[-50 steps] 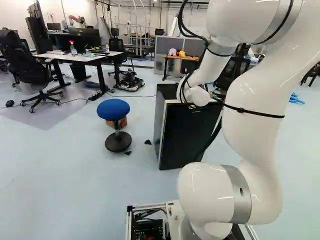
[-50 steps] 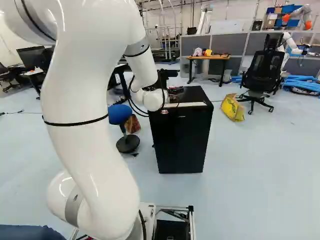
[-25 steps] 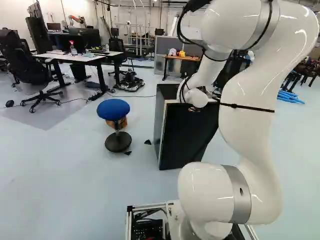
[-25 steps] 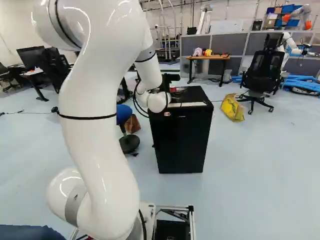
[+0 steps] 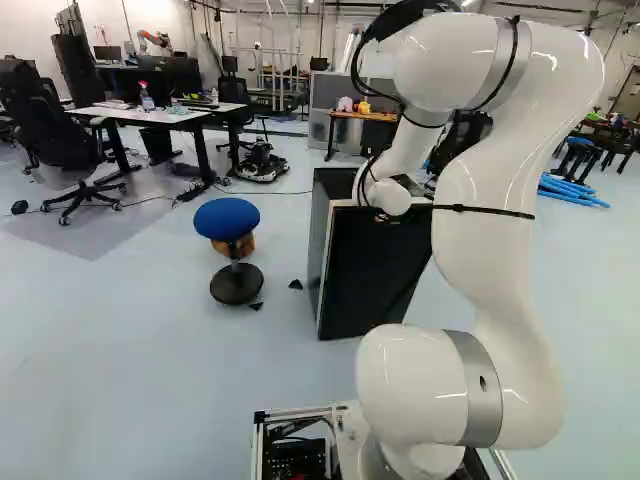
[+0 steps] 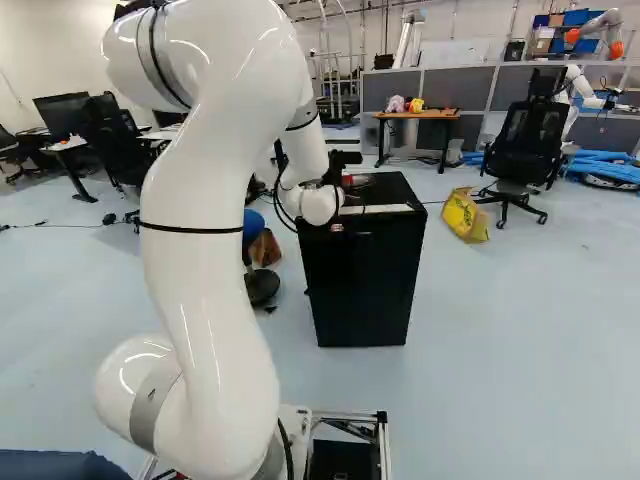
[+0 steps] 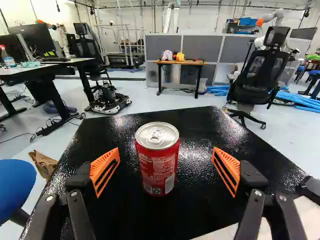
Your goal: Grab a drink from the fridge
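Floor layout around the fridge [image 6: 365, 280].
The can [image 7: 158, 170] is placed on top of the fridge. In the left base view, the stool [image 5: 227, 218] is positioned left of the fridge; the front desk [image 5: 150, 118] is located behind the stool, farther left. In the right base view, the bag [image 6: 465, 215] and swivel chair [image 6: 525, 150] are situated right of the fridge, the rear desk [image 6: 418, 115] behind it.
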Available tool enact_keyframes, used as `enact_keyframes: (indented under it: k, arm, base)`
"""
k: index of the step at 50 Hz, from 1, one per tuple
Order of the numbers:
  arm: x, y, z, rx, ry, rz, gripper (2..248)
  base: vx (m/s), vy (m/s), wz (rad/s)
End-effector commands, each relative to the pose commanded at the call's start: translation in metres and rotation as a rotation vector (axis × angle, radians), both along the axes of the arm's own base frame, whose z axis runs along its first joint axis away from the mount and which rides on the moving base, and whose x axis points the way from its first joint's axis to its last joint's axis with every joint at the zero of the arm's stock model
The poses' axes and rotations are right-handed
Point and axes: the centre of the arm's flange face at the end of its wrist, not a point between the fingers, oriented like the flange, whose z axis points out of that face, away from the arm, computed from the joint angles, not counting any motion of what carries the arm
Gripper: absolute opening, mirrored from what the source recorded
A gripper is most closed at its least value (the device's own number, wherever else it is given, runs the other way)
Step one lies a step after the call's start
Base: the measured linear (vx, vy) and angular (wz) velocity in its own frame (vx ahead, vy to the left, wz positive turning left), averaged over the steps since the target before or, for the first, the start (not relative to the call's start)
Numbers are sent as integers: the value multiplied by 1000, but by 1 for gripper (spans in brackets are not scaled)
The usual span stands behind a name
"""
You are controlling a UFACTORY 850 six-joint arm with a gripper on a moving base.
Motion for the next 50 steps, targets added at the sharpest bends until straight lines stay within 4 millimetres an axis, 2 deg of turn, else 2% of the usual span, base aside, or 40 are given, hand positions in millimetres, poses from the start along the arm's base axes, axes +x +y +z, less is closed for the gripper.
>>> enact_keyframes:
  k: [12, 13, 17, 18, 22, 23, 28, 29, 33, 34, 50]
  arm:
    - [1, 0, 0, 0, 0, 0, 247]
    - [1, 0, 0, 0, 0, 0, 235]
    - [1, 0, 0, 0, 0, 0, 235]
    - [1, 0, 0, 0, 0, 0, 197]
    - [1, 0, 0, 0, 0, 0, 197]
    - [1, 0, 0, 0, 0, 0, 158]
    - [1, 0, 0, 0, 0, 0, 158]
    - [1, 0, 0, 0, 0, 0, 120]
    - [1, 0, 0, 0, 0, 0, 120]
    - [1, 0, 0, 0, 0, 0, 100]
    - [0, 0, 10, -4, -17, 0, 100]
  base:
    - [0, 0, 0]
    - [0, 0, 0]
    - [0, 0, 0]
    - [0, 0, 0]
    - [0, 0, 0]
    - [0, 0, 0]
    - [0, 0, 0]
    - [0, 0, 0]
    - [0, 0, 0]
    - [0, 0, 0]
    - [0, 0, 0]
